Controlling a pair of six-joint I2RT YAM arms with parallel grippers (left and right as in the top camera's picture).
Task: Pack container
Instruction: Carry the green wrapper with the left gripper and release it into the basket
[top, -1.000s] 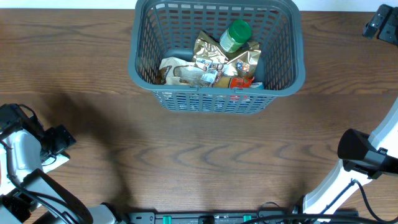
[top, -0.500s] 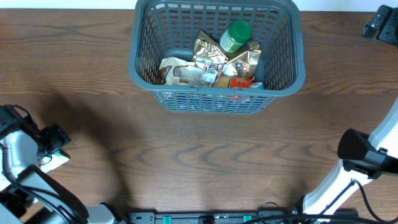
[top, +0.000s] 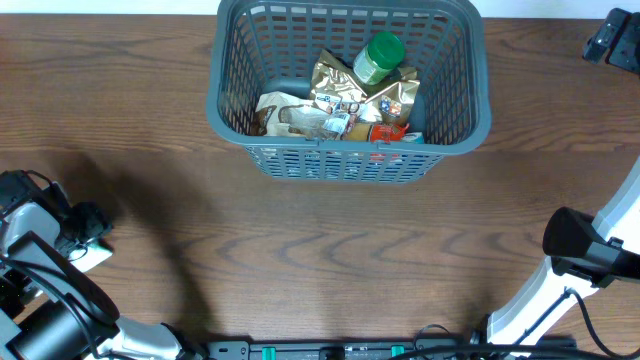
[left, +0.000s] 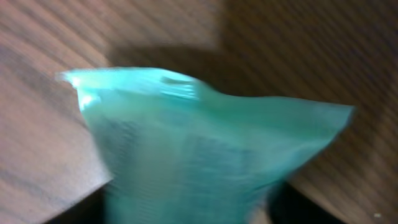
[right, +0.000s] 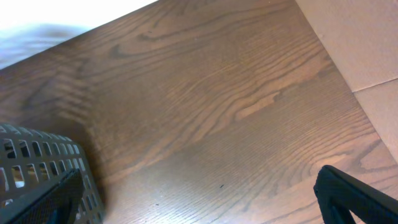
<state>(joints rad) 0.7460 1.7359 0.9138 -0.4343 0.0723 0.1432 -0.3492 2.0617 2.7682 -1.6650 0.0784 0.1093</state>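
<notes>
I see a dark wood-grain surface (top: 330, 250), with tan floor (right: 367, 56) past its edge. The container (top: 340, 160) sits far centre, mouth up, long axis left to right, holding packets (top: 350, 95) and a green-capped bottle (top: 380, 55). My right pincer (right: 199, 202) is spread wide. I cannot tell the left pincer's (top: 85, 222) grip; a blurred teal pouch (left: 205, 149) fills its camera.

The overhead view looks down on most of the bench (top: 330, 260). The left wrist view is very close to a blurred teal packet (left: 205, 155). The right wrist view looks slantwise at bench and container (right: 25, 155) corner, both also seen overhead.
</notes>
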